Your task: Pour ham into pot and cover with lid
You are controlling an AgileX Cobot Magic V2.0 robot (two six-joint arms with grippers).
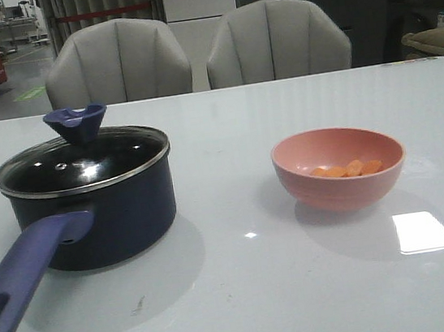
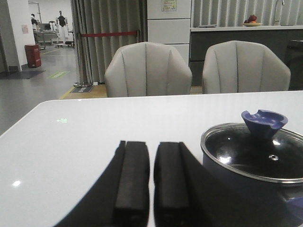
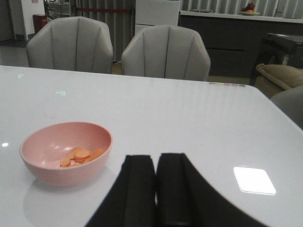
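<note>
- Surface [image 1: 247,294]: white, glossy, with light glare; pot [image 1: 98,219] on the left, lid [image 1: 82,160] on it.
- Ham [image 1: 349,170] lies in the pink bowl [image 1: 324,193], right of the pot, well apart.
- Two grey chairs [image 1: 119,65] stand behind; curtains further back.
- Left pincer [image 2: 151,184] narrow, holding nothing, beside the pot.
- Right pincer [image 3: 156,189] nearly closed, holding nothing, near the bowl.

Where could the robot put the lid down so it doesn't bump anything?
A wide bare patch of the table lies in front of the pot and the pink bowl. There is also open tabletop behind both, toward the chairs. The tight spot is the near left corner, where the pot's handle sticks out. The lid sits on the pot now.
</note>
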